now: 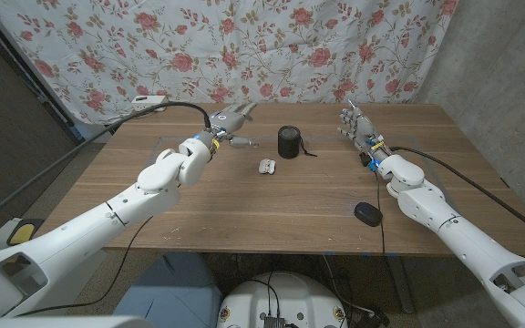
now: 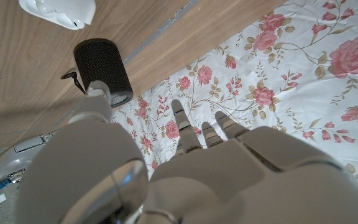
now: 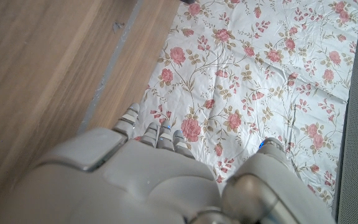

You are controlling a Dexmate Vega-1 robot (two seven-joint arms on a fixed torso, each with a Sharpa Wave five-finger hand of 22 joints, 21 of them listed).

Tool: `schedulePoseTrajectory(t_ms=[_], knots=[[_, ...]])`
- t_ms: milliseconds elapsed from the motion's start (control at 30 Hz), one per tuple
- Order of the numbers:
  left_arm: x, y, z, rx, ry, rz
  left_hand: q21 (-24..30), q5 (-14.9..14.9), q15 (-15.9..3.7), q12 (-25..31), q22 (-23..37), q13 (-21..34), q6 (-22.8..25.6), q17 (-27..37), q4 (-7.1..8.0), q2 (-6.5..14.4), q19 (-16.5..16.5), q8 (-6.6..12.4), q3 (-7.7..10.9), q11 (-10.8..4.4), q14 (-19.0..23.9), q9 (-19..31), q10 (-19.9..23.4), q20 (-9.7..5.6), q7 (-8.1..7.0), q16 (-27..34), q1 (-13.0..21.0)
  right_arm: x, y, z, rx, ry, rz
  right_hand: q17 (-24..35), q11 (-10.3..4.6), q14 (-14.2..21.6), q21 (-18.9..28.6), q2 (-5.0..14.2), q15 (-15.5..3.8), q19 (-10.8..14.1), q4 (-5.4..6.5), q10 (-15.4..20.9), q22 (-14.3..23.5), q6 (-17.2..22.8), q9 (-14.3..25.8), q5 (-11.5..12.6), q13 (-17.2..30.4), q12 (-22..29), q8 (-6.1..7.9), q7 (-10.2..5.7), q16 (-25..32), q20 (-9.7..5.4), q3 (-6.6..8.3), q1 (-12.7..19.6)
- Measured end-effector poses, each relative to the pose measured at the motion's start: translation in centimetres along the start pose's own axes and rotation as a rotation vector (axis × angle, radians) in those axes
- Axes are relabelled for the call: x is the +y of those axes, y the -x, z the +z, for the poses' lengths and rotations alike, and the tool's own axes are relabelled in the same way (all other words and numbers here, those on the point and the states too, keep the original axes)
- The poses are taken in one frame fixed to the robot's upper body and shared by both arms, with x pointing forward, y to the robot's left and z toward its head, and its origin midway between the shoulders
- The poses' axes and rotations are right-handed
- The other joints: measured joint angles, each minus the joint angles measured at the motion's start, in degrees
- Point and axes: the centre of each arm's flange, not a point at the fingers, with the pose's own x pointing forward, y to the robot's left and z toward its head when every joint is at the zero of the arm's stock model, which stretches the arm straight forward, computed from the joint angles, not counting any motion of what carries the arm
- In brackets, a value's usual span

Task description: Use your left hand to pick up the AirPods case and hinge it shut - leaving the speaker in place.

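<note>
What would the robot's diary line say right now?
left hand: open, raised behind AirPods case | case: open, on table | speaker: upright, untouched | right hand: open, idle

The head camera looked down over the whole desk from the near side. Each wrist camera sat close behind its own robot hand, facing the far floral curtain, which all three views shared.

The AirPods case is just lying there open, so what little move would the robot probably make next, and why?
Probably the left hand should swing toward the robot and lower over the AirPods case. That hand holds nothing, its fingers apart, and hovers near the table's far edge, beyond the case. The case lies open on the wood just in front of the speaker, so the approach should stay clear of the speaker.
</note>
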Motion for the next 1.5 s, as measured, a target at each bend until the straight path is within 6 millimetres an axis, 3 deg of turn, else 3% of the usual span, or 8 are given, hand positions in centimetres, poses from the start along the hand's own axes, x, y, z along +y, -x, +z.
schedulePoseTrajectory(t_ms=[1500], knots=[[-2.8,-1.3,1.5,-0.076,-0.006,-0.132,0.0,0.0,0.33,0.0,0.0,0.9,0.0,0.0,0.48,-0.4,-0.6,0.00,-1.27,-0.63,-0.3,0.0,0.6,0.61,0.42,-0.7,-0.8,-0.1,0.1,-0.2,0.012,0.001,-0.009,0.0,-0.25,-0.6,0.0,0.23,-0.01,-0.5,-0.16,-0.7,0.0,-0.5,0.0,0.0,0.0,0.0,0.00,-0.10,0.0,-0.10,-0.16,0.2]])
